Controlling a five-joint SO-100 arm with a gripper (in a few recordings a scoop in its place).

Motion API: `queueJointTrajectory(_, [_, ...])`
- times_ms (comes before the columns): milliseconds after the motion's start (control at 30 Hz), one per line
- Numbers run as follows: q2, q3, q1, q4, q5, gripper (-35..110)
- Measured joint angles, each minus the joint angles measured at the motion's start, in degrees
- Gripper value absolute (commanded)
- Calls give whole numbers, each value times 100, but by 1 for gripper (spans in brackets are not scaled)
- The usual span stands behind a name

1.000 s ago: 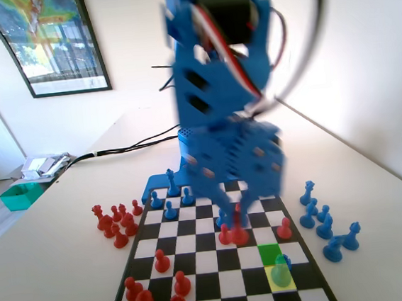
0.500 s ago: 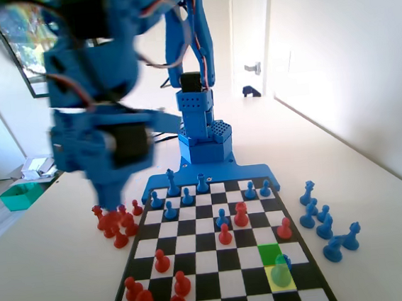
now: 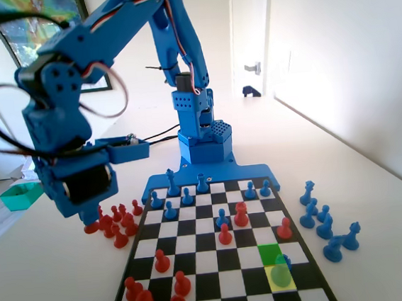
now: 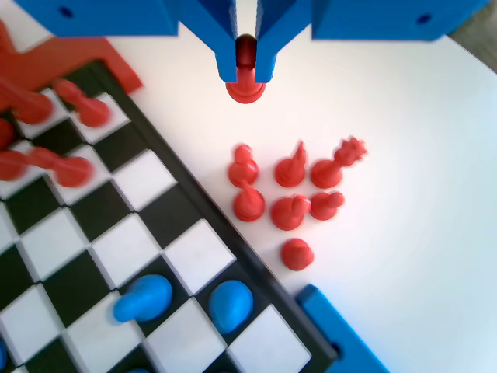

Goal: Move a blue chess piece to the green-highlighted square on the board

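Fixed view: the claw point(image 3: 90, 221) hangs at left of frame over the red pieces point(image 3: 119, 222) on the table point(image 3: 42, 279), off the board point(image 3: 198, 264). The blue pawn point(image 3: 281, 271) stands at lower right on the yellow square point(image 3: 273, 283), just below the green square point(image 3: 270, 253). Wrist view: the claw is clenched on a red pawn point(image 4: 245, 78) at top centre, above the cluster. Risk: release could topple neighbouring pieces.

A home room: white walls, framed poster point(image 3: 39, 27), far door with a handle point(image 3: 252, 67), white table point(image 3: 376, 197).
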Motion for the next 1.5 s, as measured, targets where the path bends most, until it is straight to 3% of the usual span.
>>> queueJointTrajectory(767, [-923, 510, 167, -1556, -483, 1])
queueJointTrajectory(1500, [-923, 545, 167, -1318, -817, 11])
